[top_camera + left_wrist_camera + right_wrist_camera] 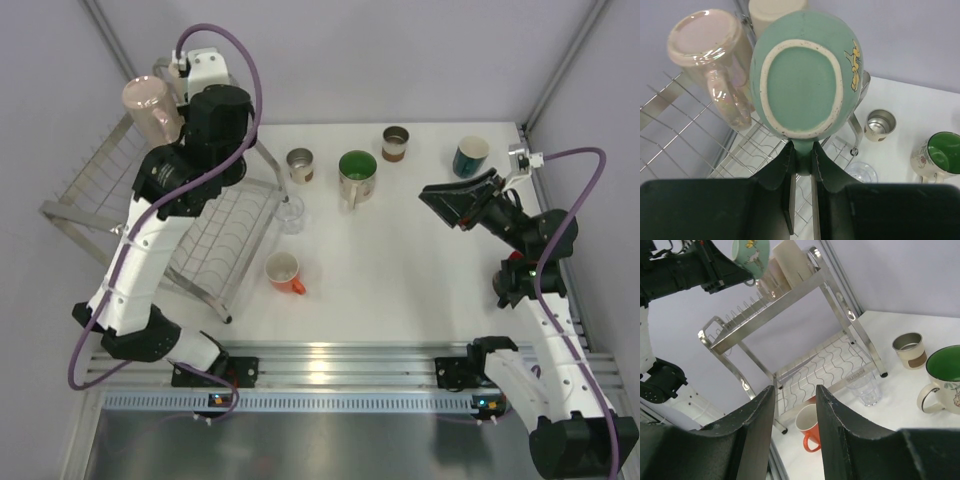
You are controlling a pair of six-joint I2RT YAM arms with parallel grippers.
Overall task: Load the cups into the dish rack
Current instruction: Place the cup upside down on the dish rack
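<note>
My left gripper (802, 151) is shut on the handle of a teal mug (802, 75), held upside down over the top tier of the dish rack (95, 190). In the top view my left arm hides this mug. An upturned pink mug (710, 55) and a beige cup (775, 10) sit on that tier. My right gripper (792, 395) is open and empty, raised over the table's right side (460, 200). The orange-handled white mug (285, 272), clear glass (290, 212), steel cup (300, 165), green-inside mug (357, 175), brown-banded cup (395, 142) and dark teal cup (470, 156) stand on the table.
The rack's lower wire tier (840, 365) slopes down to the table beside the clear glass (865, 385) and the orange mug (807, 427). Grey walls close the back and sides. A metal rail (330, 360) runs along the near edge.
</note>
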